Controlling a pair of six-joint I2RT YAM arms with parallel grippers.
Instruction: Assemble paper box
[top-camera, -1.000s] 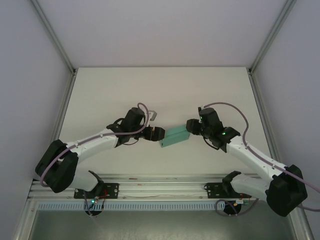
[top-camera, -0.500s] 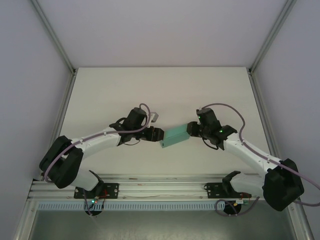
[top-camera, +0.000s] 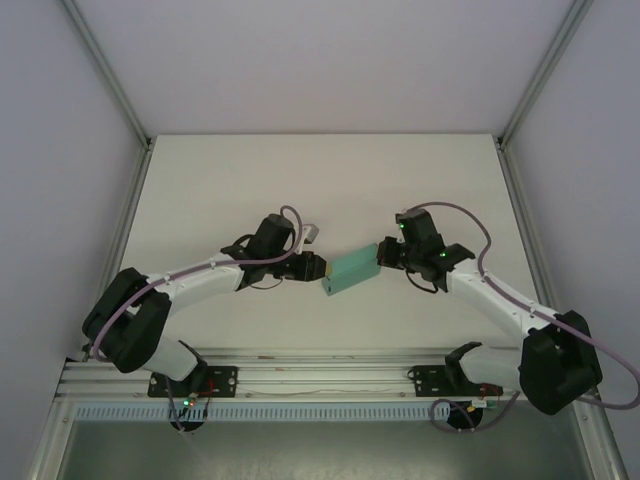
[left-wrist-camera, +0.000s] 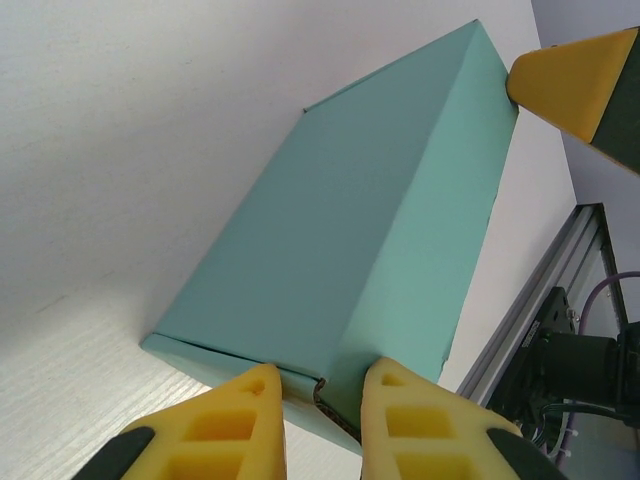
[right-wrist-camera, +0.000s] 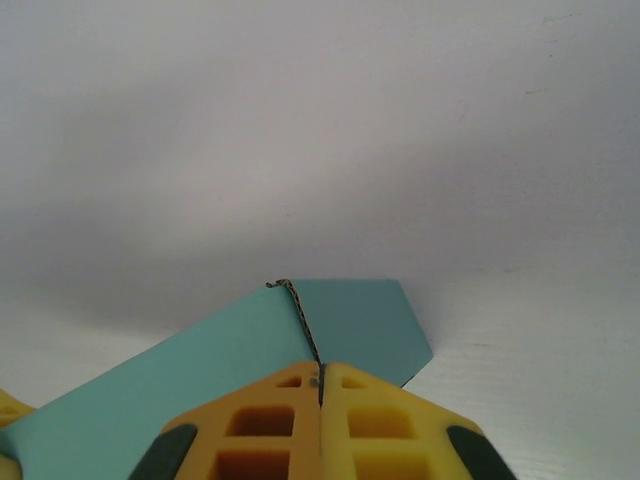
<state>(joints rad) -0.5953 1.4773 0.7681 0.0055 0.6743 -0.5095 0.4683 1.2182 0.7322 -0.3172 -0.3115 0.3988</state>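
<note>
Top external view, frame centre: the paper box is pinched over the bench by the fully closed right fingers, the left fingers being set narrowly apart astride its other end, grip undeterminable, so the thin card could be buckled by uneven pushing.

We see white-shelled arms with black joints, lilac-grey cables looping along them, small green lights, and yellow fingers with moulded cut-outs.
</note>
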